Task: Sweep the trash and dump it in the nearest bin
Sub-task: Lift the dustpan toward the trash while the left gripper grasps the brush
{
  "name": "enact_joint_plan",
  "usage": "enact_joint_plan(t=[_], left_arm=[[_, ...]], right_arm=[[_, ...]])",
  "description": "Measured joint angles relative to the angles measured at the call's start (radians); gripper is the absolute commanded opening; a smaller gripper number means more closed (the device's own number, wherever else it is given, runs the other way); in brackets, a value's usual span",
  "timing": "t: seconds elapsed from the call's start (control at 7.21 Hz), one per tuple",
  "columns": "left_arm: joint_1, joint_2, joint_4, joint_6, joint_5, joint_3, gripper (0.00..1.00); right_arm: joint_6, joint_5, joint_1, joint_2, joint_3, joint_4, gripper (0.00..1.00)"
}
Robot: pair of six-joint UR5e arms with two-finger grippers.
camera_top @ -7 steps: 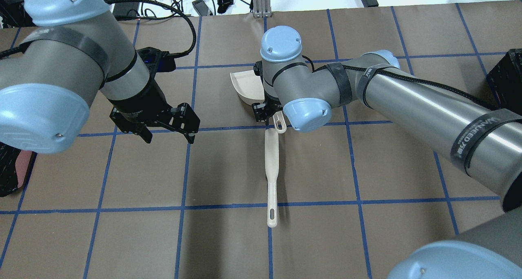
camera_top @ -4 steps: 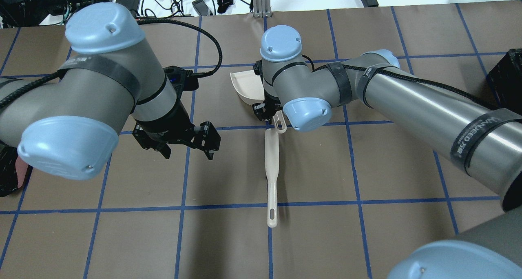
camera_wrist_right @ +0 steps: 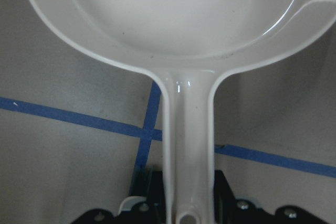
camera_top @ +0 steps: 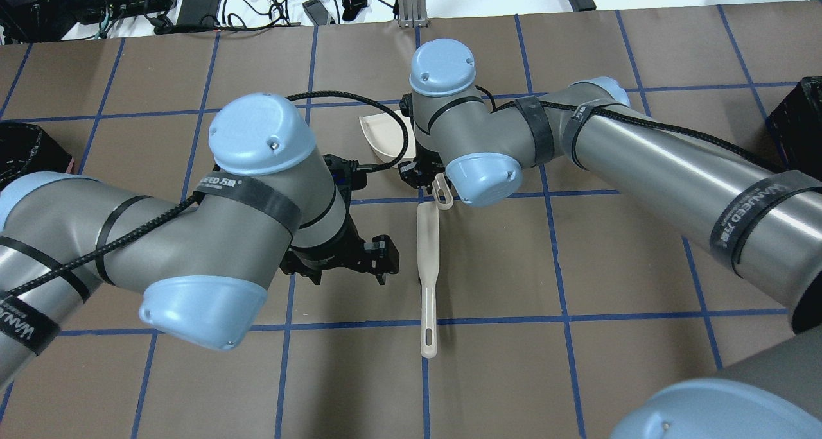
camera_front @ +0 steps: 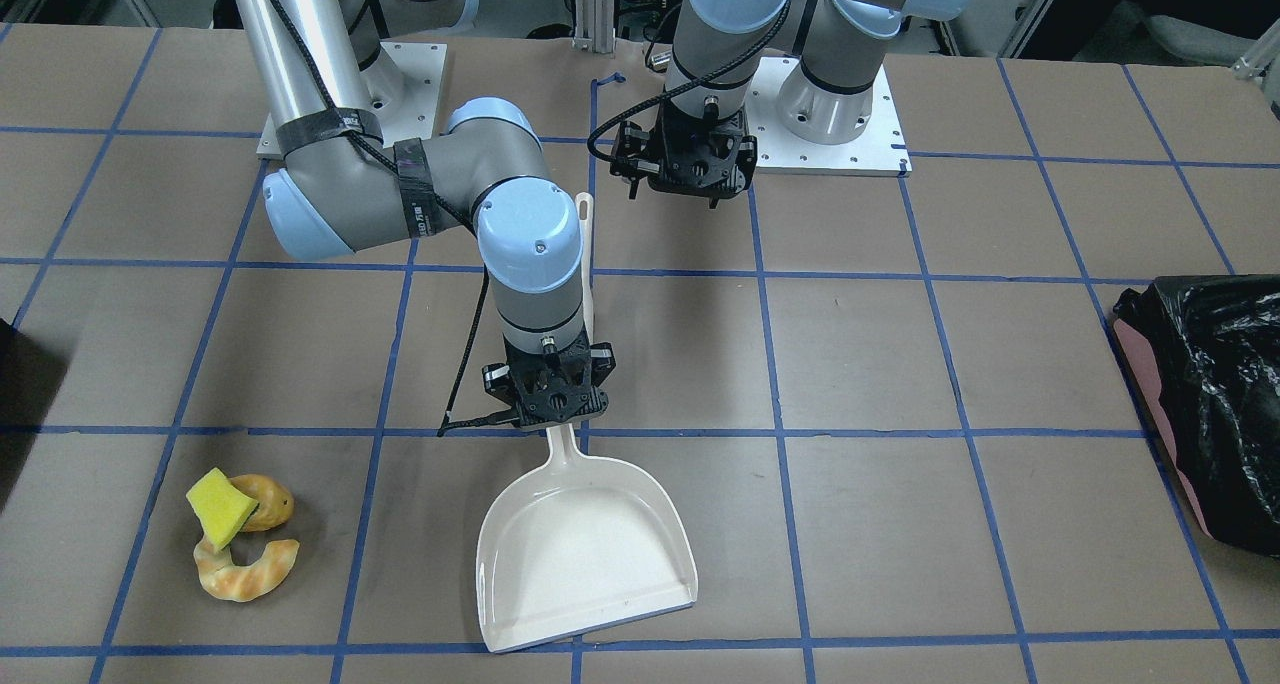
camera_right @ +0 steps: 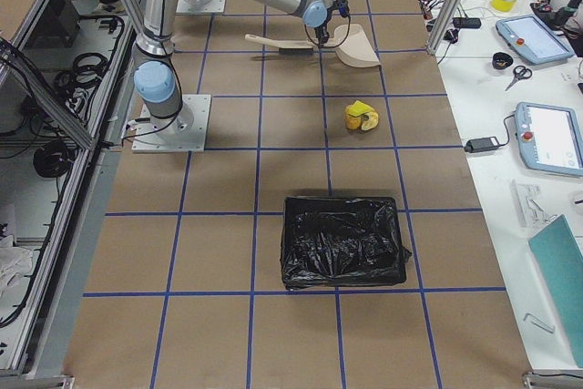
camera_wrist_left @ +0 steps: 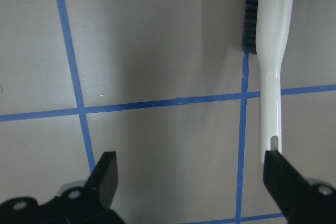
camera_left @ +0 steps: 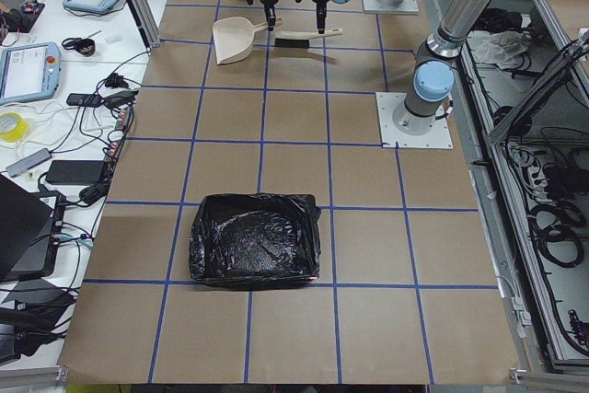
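- Brown gridded desk [camera_front: 900, 364] carries a brush [camera_wrist_left: 273, 77].
- Left gripper [camera_wrist_left: 191, 171] hangs wide open, empty, beside the brush handle.
- Right gripper [camera_front: 552, 414] is clamped on the dustpan [camera_front: 585, 544] handle.

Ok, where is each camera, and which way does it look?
Front-facing: across the table, facing the robot, steeply down; left arm, right arm, dustpan, trash.
Overhead: behind the robot's shoulders, looking forward and down; both arms, brush.
Exterior left: table's left end, looking along it; left bin near, arms far.
Exterior right: opposite end; right bin near, arms far.
Left wrist: down past the open left tool at the brush.
Right wrist: past the right tool gripping the dustpan.
Shared: front and right wrist both show the dustpan.
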Motion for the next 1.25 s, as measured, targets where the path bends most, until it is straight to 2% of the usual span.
enact_joint_plan(t=[0.28,0.56,0.97,1.25], left_arm=[[-0.036,-0.006,0.046,-0.059,-0.003,-0.034,0.98],[-0.094,-0.025,0.102,-0.136,-0.003,-0.053,0.98],[-0.169,-0.091,0.221,-0.247,0.004,-0.068,0.97],[-0.212,-0.148,0.274,-0.256,0.021,-0.069,0.94]], right_arm=[[-0.056,-0.006,-0.039,-0.015,-0.045,0.027,0.14],[-0.202,-0.012,-0.164,-0.093,-0.074,0.111,0.14],[-0.547,-0.104,-0.367,-0.227,-0.081,0.229,0.14],[-0.808,-0.134,-0.487,-0.252,-0.082,0.254,0.11]])
